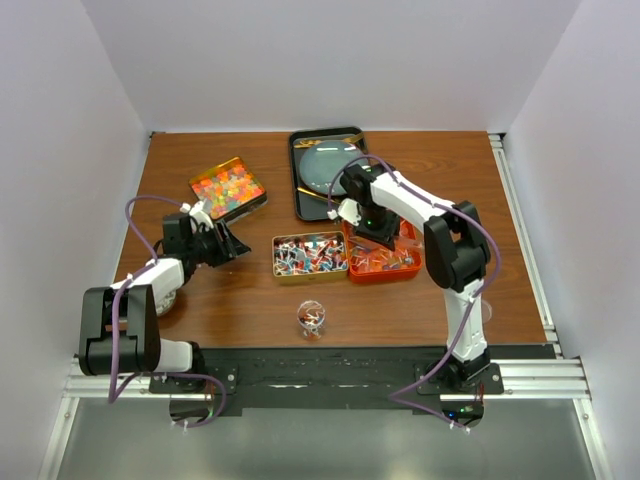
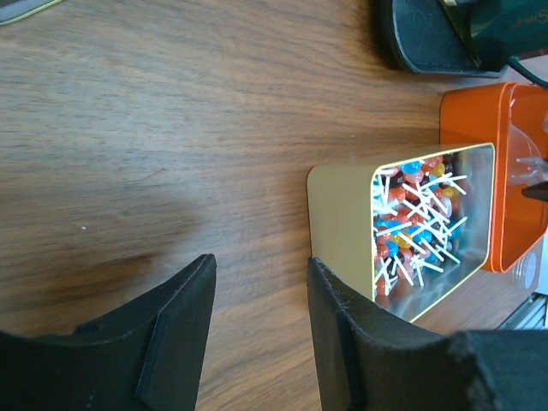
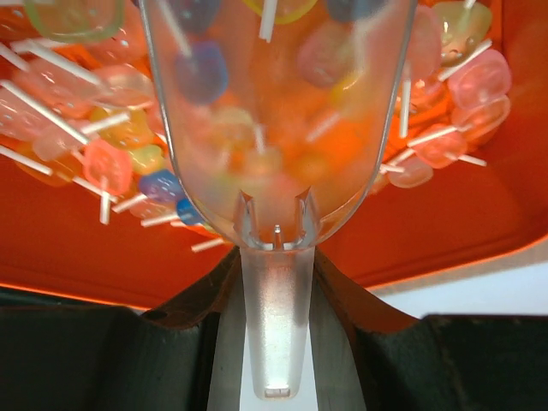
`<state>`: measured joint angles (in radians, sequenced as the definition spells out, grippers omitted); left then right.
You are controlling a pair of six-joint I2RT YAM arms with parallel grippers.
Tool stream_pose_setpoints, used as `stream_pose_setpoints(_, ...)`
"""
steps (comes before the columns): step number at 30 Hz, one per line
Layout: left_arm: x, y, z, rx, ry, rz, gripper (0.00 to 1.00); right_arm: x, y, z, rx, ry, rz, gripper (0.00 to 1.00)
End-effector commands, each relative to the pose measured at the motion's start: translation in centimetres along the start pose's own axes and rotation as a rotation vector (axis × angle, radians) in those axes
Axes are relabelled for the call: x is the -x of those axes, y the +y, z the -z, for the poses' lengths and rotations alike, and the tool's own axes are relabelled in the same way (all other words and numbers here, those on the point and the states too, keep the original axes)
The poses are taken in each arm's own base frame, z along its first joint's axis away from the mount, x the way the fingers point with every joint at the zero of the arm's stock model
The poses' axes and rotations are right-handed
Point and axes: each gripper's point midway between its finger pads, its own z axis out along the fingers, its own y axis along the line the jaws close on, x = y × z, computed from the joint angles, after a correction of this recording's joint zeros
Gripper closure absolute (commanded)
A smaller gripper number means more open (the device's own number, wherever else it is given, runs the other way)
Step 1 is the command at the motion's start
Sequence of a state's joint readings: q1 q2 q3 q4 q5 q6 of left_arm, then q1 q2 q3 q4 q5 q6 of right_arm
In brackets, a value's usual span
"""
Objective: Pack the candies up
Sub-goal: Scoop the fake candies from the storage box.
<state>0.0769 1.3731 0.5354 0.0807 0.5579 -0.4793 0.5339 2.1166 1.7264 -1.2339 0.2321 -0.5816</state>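
The candies are small lollipops with white sticks, lying in an orange tin (image 1: 385,262) and a gold tin (image 1: 310,256). In the right wrist view the candies (image 3: 103,163) lie on the orange tin's floor (image 3: 445,223). My right gripper (image 1: 375,238) (image 3: 276,265) is shut on the handle of a clear plastic scoop (image 3: 276,128), whose bowl hangs low over those candies. My left gripper (image 1: 232,243) (image 2: 261,265) stands open and empty above bare wood, left of the gold tin (image 2: 342,223) with its candies (image 2: 415,218).
A gold tin of multicoloured jelly sweets (image 1: 228,187) sits at the back left. A black tray (image 1: 325,170) with a blue-grey plate lies behind the orange tin. A small clear round container (image 1: 311,316) stands near the front middle.
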Motion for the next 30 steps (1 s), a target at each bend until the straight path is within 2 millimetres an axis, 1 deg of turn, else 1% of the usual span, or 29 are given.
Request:
stream_pose_setpoints(1,2.4,-0.6,0.5,0.002,-0.055,-0.046,0.49,4.0,0.1,0.6,-0.021,-0.246,-0.06,1.0)
stream_pose_setpoints(6,2.6,-0.5,0.7,0.013,-0.053,-0.069,0.49,5.3,0.0,1.2,-0.022,-0.33,-0.105,1.0)
stream_pose_setpoints(8,2.6,-0.4,0.7,0.014,-0.046,-0.088,0.49,5.2,0.4,1.0,-0.013,-0.348,-0.109,1.0)
stream_pose_setpoints(9,2.5,-0.4,0.7,0.013,-0.042,-0.093,0.49,5.6,0.1,1.5,-0.028,-0.384,-0.113,1.0)
stream_pose_setpoints(10,2.5,-0.4,0.8,0.012,-0.044,-0.102,0.49,5.5,0.7,1.1,-0.011,-0.388,-0.108,1.0)
stream_pose_setpoints(12,2.4,-0.5,0.7,0.0,-0.037,-0.109,0.48,5.6,0.5,1.6,-0.03,-0.422,-0.116,1.0)
stream_pose_setpoints(13,2.5,-0.6,0.7,-0.004,-0.039,-0.119,0.48,5.4,0.8,1.2,-0.022,-0.415,-0.116,1.0)
stream_pose_setpoints(14,2.5,-0.5,0.6,-0.005,-0.038,-0.123,0.48,5.2,0.9,1.1,-0.018,-0.413,-0.115,1.0)
stream_pose_setpoints(15,2.5,-0.6,0.6,-0.006,-0.038,-0.127,0.48,5.2,0.8,1.5,-0.029,-0.428,-0.116,1.0)
stream_pose_setpoints(18,2.4,-0.4,0.6,0.0,-0.03,-0.131,0.48,4.4,1.3,0.8,-0.026,-0.433,-0.11,1.0)
stream_pose_setpoints(19,2.4,-0.4,0.6,0.0,-0.03,-0.136,0.48,4.2,1.3,1.5,-0.038,-0.454,-0.108,1.0)
stream_pose_setpoints(21,2.4,-0.3,0.6,0.006,-0.028,-0.137,0.47,3.7,1.7,1.2,-0.038,-0.461,-0.098,1.0)
stream_pose_setpoints(22,2.4,-0.2,0.6,0.008,-0.028,-0.14,0.47,3.6,1.6,1.7,-0.05,-0.477,-0.098,1.0)
stream_pose_setpoints(24,2.4,-0.1,0.6,0.012,-0.029,-0.146,0.47,3.2,1.9,1.5,-0.049,-0.485,-0.097,1.0)
stream_pose_setpoints(26,2.4,0.0,0.5,0.015,-0.027,-0.149,0.47,3.1,1.9,2.0,-0.061,-0.514,-0.102,1.0)
stream_pose_setpoints(28,2.3,0.1,0.5,0.018,-0.024,-0.153,0.47,2.7,2.0,2.0,-0.067,-0.524,-0.108,1.0)
stream_pose_setpoints(29,2.4,0.1,0.5,0.017,-0.025,-0.153,0.47,2.8,2.2,2.4,-0.062,-0.55,-0.104,1.0)
stream_pose_setpoints(30,2.6,-0.1,0.6,0.014,-0.028,-0.157,0.47,2.6,2.4,2.2,-0.058,-0.546,-0.103,1.0)
